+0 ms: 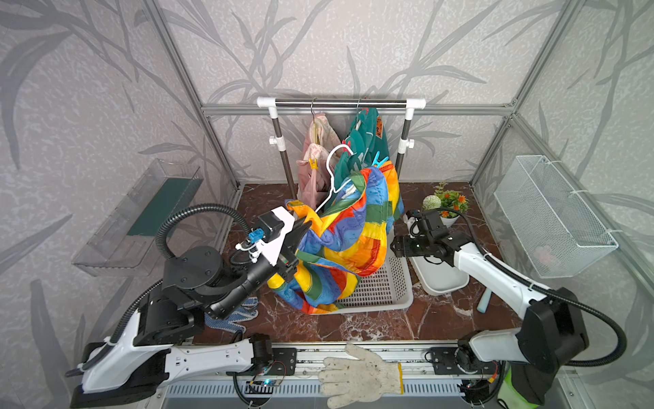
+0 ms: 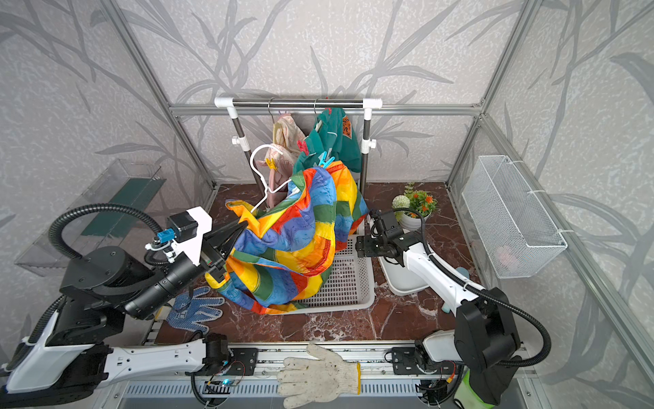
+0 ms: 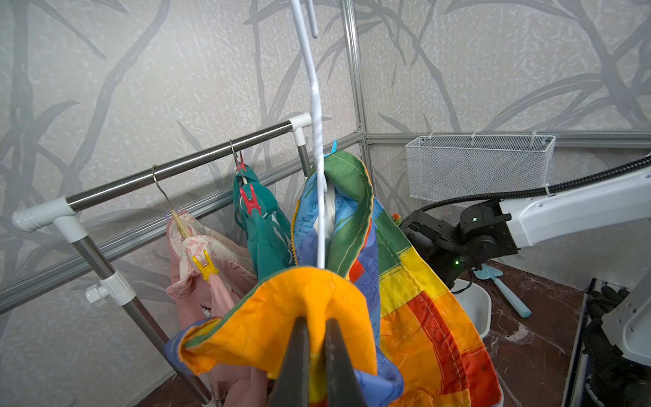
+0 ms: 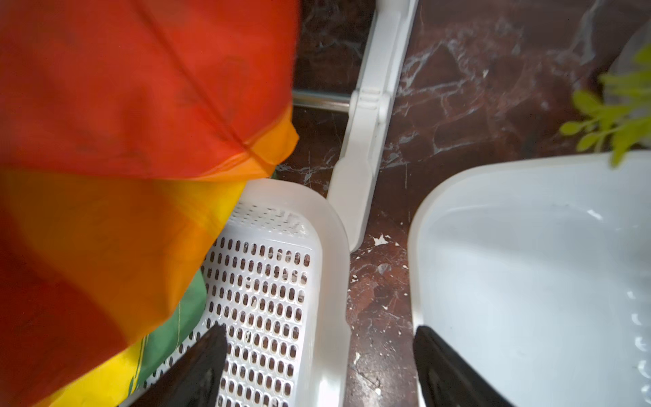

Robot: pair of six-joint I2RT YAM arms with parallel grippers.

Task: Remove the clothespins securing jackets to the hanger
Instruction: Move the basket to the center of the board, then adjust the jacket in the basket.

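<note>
The left gripper (image 3: 315,338) is pinched tight on the orange hem of the rainbow jacket (image 1: 348,233), which is on a white hanger (image 1: 331,173) held clear of the rail and droops into the perforated basket (image 1: 396,283) below it. Beyond this gripper, a yellow clothespin (image 3: 205,265) sits on the pink jacket (image 3: 197,292) and a red clothespin (image 3: 250,201) on the teal jacket (image 3: 267,232). The right gripper (image 4: 317,363) stands wide and empty, the basket rim under one finger, the white tub (image 4: 528,264) under its other

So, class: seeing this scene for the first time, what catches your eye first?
The rainbow jacket fills the middle, draped into the white perforated basket, pinched by the left gripper. Behind it, pink and teal jackets hang on the rail.
</note>
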